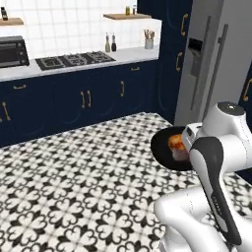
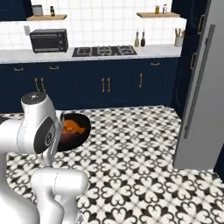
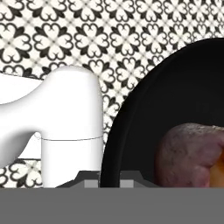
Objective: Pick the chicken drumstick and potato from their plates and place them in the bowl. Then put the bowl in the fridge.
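The white arm (image 1: 211, 197) fills the near corner of both base views, its upper links bent over the patterned black-and-white floor (image 1: 74, 187). Just beyond its upper link hangs the bowl (image 1: 165, 147), glossy black and held off the floor, with the arm covering its near side. In the hand view the bowl's rim (image 3: 114, 144) runs down between the two dark fingertips (image 3: 85, 178), so the hand (image 3: 109, 179) is closed on the bowl's rim.

Inside the bowl lie both foods. The potato (image 3: 188, 157), a dark reddish-purple lump, sits against the bowl's wall, and the chicken drumstick (image 3: 218, 173) shows as an orange edge touching it on the right. From the base views the drumstick reads as a golden-orange patch in the bowl's hollow.

To the right stands the fridge (image 1: 211, 59), tall and grey, with a dark dispenser panel on its door and a long bar handle. Along the far wall runs a white bench (image 1: 78, 64) over navy cabinets, carrying a cooktop (image 1: 74, 60) and a dark toaster oven (image 1: 13, 51).
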Motion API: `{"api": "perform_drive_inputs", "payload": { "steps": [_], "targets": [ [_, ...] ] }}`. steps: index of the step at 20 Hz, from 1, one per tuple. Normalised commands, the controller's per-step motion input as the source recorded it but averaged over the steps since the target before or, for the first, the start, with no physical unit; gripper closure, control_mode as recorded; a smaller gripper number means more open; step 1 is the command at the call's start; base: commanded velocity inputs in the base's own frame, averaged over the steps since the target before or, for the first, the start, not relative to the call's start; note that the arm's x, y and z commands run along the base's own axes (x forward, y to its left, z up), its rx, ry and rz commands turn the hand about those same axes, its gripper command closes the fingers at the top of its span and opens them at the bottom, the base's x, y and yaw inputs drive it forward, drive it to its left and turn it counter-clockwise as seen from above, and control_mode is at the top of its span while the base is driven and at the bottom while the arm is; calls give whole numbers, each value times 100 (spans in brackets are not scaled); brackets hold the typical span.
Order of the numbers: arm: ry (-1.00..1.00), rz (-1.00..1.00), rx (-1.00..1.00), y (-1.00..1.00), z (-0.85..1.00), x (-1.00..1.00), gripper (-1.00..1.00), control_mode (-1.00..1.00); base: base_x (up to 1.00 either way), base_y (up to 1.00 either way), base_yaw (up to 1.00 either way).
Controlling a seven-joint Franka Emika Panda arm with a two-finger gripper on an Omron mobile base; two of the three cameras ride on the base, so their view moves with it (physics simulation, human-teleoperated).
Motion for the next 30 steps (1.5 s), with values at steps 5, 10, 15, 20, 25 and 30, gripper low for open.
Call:
{"api": "perform_drive_inputs", "payload": {
  "steps": [5, 10, 15, 20, 25, 30],
  "targets": [
    [0, 0, 0, 0, 0, 0, 100, 100, 100, 17, -27],
    [0, 0, 0, 0, 0, 0, 100, 100, 100, 25, -43],
    [0, 0, 0, 0, 0, 0, 100, 100, 100, 31, -52],
    [0, 0, 0, 0, 0, 0, 100, 100, 100, 40, -52],
    [0, 0, 0, 0, 0, 0, 100, 100, 100, 50, -56],
    [0, 0, 0, 0, 0, 0, 100, 100, 100, 53, -63]
  ]
}}
